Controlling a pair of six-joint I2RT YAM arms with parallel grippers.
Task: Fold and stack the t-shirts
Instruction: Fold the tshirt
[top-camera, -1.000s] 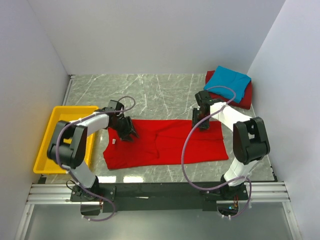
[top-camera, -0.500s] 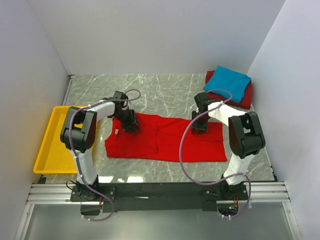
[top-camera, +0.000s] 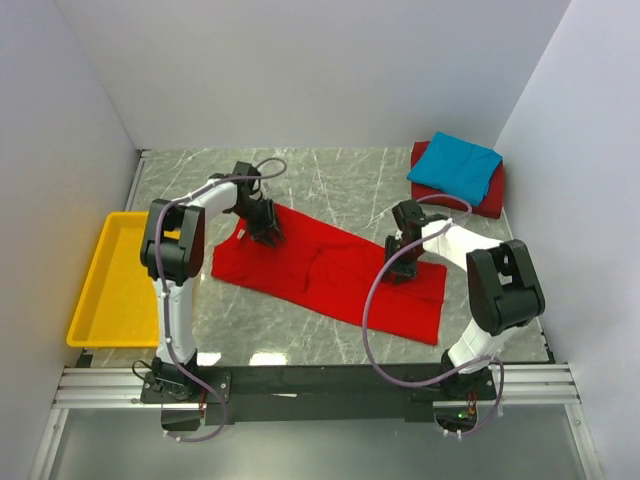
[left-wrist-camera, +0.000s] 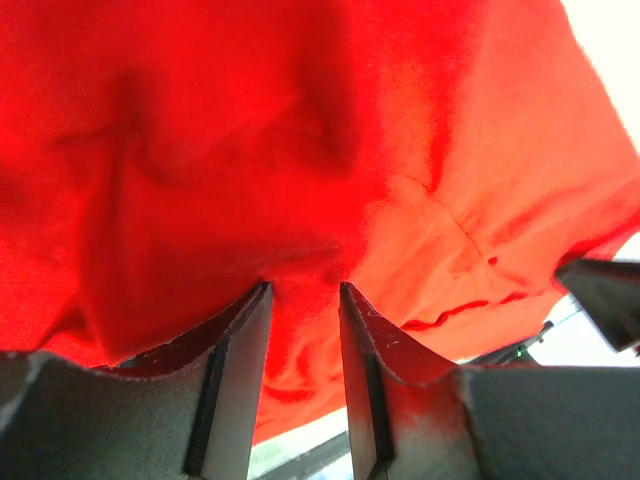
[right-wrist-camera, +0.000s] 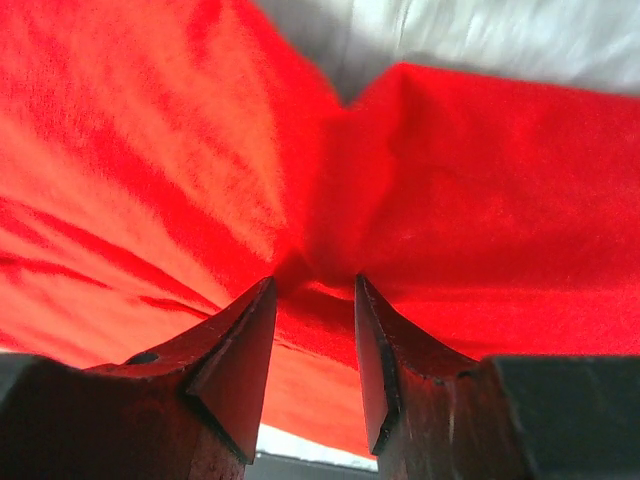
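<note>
**Top view.** Left gripper (top-camera: 262, 226) is down on the far-left end of the bright red t-shirt (top-camera: 325, 275). Right gripper (top-camera: 400, 262) is down on its far edge, toward the right end. The shirt lies spread out, slantwise across the middle of the table (top-camera: 330, 180), and is already folded lengthwise into a long strip. Turquoise t-shirt (top-camera: 455, 165) sits folded on top of the darker red t-shirt (top-camera: 495, 198) in the far right corner, well apart. Yellow tray (top-camera: 105, 290) is at the left, clear of the cloth.

**Left wrist view.** Jaws are narrowly parted with the red cloth lying under their tips, and puckers run out from there. It presses on the shirt without gripping it.

**Right wrist view.** Same picture: a narrow gap, the cloth lying under it, creases converging at the tips.

**Handling, as judged.** Light, limp, no stiffness. It will likely sag and drag wherever unsupported, and a thin pinch may slip. Best taken at hems, shoulder seams or corners, both ends at once, to keep the edge taut.

**Markings.** No print, brand or writing is legible in any view. The neck label cannot be made out.
</note>
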